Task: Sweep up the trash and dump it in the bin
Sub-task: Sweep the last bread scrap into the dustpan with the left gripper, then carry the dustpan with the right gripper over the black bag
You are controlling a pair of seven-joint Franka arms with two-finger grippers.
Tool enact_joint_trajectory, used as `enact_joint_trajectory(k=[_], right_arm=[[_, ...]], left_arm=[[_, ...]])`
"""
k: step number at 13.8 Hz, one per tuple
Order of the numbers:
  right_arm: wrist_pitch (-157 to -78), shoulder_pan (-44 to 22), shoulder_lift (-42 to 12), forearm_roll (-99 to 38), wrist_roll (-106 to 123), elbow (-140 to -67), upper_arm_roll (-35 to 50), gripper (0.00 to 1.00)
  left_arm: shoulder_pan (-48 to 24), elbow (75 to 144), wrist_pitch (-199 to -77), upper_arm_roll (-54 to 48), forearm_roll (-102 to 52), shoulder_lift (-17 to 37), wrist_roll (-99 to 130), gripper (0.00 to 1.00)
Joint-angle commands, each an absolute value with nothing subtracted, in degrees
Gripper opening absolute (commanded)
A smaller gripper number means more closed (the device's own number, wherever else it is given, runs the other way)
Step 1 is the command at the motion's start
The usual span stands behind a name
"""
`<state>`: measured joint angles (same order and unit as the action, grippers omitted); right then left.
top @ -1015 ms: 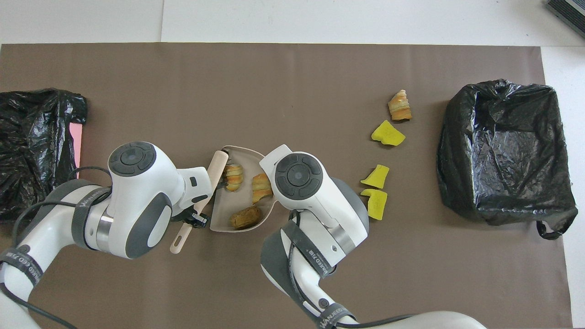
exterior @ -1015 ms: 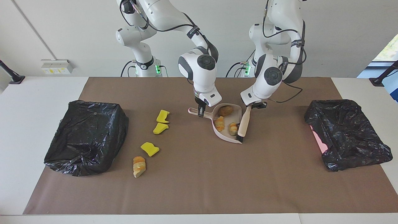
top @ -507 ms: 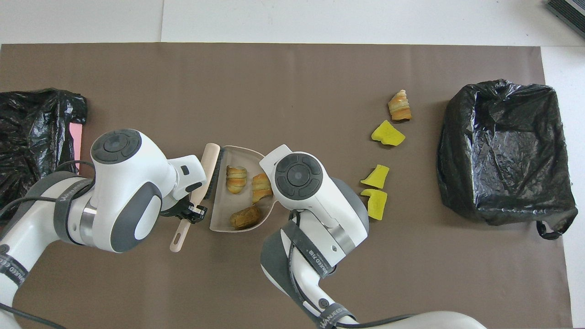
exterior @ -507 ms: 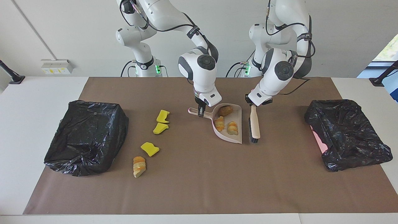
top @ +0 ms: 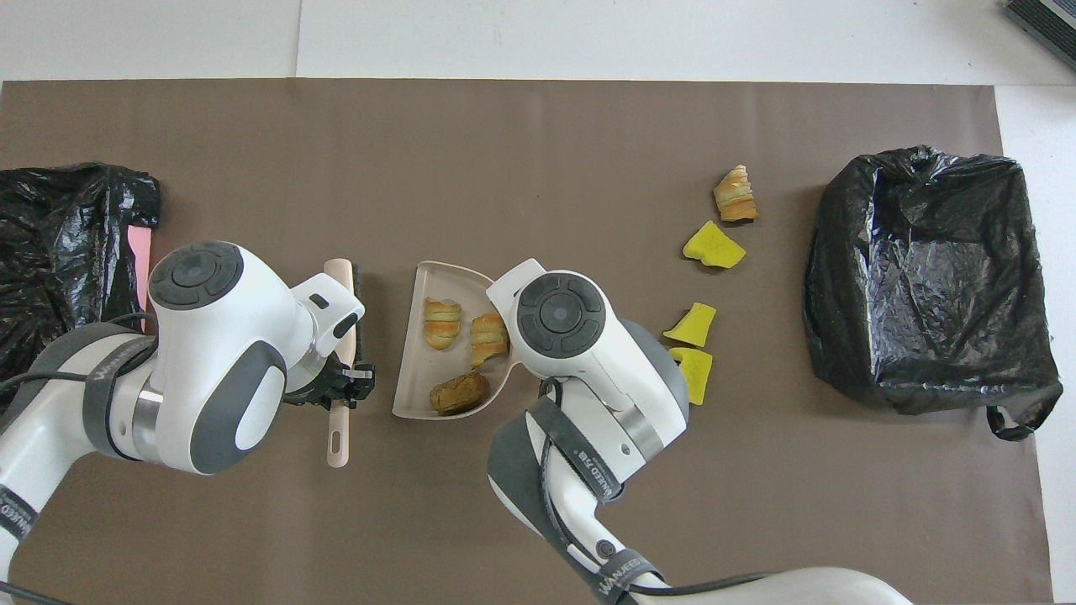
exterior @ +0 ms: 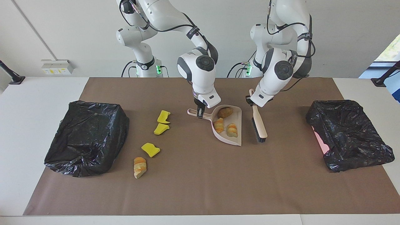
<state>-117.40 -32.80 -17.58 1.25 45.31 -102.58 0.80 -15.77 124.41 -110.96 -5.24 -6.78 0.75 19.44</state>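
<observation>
A pink dustpan (exterior: 238, 117) (top: 412, 370) rests on the brown mat with three tan bread-like pieces of trash (exterior: 225, 112) (top: 458, 393) in it. My right gripper (exterior: 200, 113) is shut on its handle. My left gripper (exterior: 253, 104) (top: 345, 382) is shut on the handle of a brush (exterior: 259, 125) (top: 339, 428). The brush hangs beside the pan toward the left arm's end, bristles down near the mat. Three yellow chunks (exterior: 150, 149) (top: 713, 246) and one bread piece (exterior: 139, 167) (top: 735, 195) lie toward the right arm's end. In the overhead view the right gripper is hidden under its wrist.
Two bins lined with black bags stand on the mat. One bin (exterior: 86, 137) (top: 925, 277) is at the right arm's end beside the loose scraps. The other bin (exterior: 350, 134) (top: 59, 244) is at the left arm's end, with pink showing at its edge.
My left gripper swung the brush out of the dustpan and off to its side, toward the left arm's end. The dustpan shifted slightly toward the right arm's end.
</observation>
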Motion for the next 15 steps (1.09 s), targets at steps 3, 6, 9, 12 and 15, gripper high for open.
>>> enact_joint_trajectory(k=[3,6,9,12,15], right_arm=[[-108.0,-23.5,-7.8,0.7,55.4,-102.7,1.1,0.0],[-107.2,-17.7,-5.1,0.6,60.4,-101.5,1.1,0.0],[-105.7,-12.2,-2.1,1.1,65.2,-100.4,0.6,0.0],[-103.8,-6.1,-1.7,0.8,73.6,-98.5,0.4,0.0],[-101.3,0.7,-1.8,0.6,79.8,-95.8,0.4,0.0]], left_arm=[[-22.3,134.3,-115.0,-5.3,-7.0,-6.7,26.2,0.0],[-30.6,137.8,-115.9,-5.4,-7.7,-10.0,33.0,0.0],[-40.1,139.4,-117.8,-5.4,-8.5,-10.2,42.7,0.0],[-48.1,141.3,-122.0,-5.4,-12.3,-10.4,47.5,0.0],[-52.5,143.1,-123.2,-5.4,-14.5,-11.9,49.0,0.0]])
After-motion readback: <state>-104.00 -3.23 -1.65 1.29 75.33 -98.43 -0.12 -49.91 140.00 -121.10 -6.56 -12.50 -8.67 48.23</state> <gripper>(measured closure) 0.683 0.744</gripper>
